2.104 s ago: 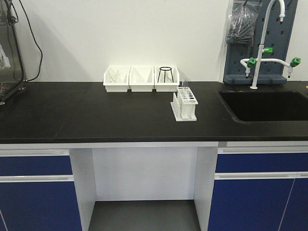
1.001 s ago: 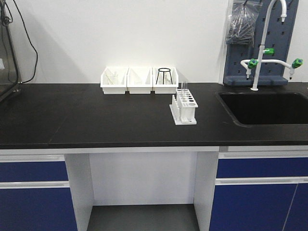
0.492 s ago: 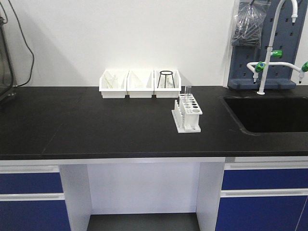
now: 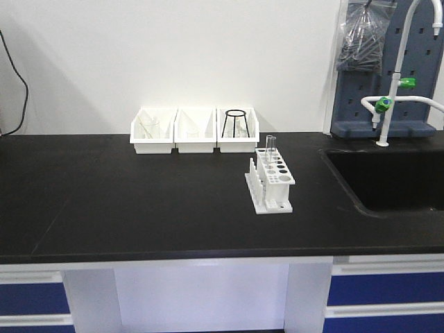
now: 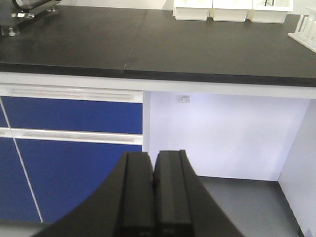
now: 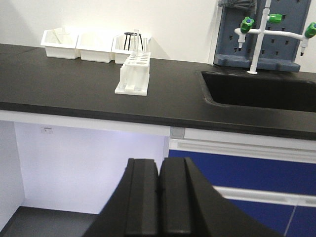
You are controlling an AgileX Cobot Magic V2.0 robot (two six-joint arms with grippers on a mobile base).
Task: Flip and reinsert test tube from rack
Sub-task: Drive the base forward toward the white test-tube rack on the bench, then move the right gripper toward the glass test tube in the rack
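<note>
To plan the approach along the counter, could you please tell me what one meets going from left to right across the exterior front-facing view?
left bin → middle bin → right bin holding a black wire stand → rack → sink

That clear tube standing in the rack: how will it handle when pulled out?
The test tube looks like thin clear glass, so probably fragile and slippery to grip. Round and slim, it would likely roll if laid on the counter. The small plastic rack may shift with it.
</note>
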